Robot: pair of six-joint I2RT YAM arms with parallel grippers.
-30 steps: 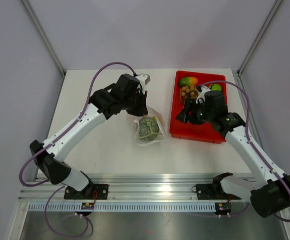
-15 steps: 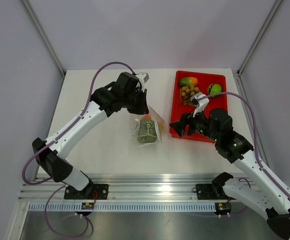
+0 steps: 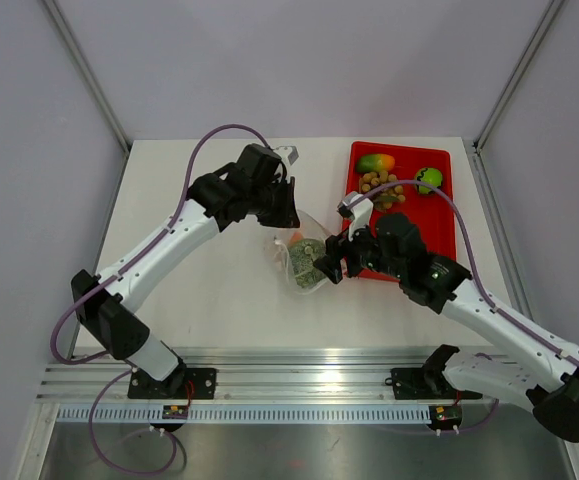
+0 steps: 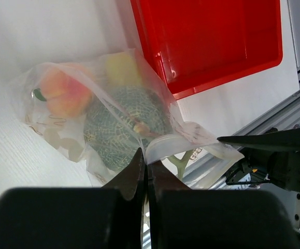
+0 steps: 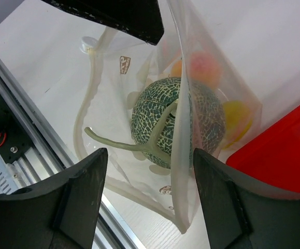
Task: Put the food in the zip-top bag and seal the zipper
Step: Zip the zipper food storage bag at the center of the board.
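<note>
From above, the zip-top bag (image 3: pixel 302 258) lies on the white table (image 3: pixel 229 300) near its middle, just beside the near left corner of the red tray (image 3: pixel 445 236), which sits along the table's right edge toward the far right corner. The grey-green melon (image 3: pixel 307 258) shows through the plastic. The left gripper (image 3: pixel 289 218) reaches down to the bag's far edge with its jaws pressed together on the plastic, while the right gripper (image 3: pixel 331 262) sits at the bag's tray side with its jaws spread. In the tray's far end lie the red-green mango (image 3: pixel 375 162), the green apple (image 3: pixel 428 178) and the brown longan cluster (image 3: pixel 380 187). The left wrist view has that gripper's fingers (image 4: pixel 139 171) pinching a fold of the bag's edge; behind it the melon (image 4: pixel 124 124) fills the pouch, with the orange-peach fruit (image 4: pixel 61 93) and the yellow piece (image 4: pixel 121 70) beside it, and the tray's corner (image 4: pixel 212 36) just past the bag. A dark finger of the right gripper (image 4: pixel 269 141) pokes in from the right, near the open mouth. The right wrist view looks straight into that mouth: the whitish zipper (image 5: pixel 85 98) gapes in a loose curve, unsealed, and the melon (image 5: pixel 191 116) lies inside with its pale stem pointing out. The right gripper's fingers (image 5: pixel 82 192) stand wide apart on either side of the opening, gripping nothing, and the left gripper (image 5: pixel 144 26) holds the bag's rim above.
</note>
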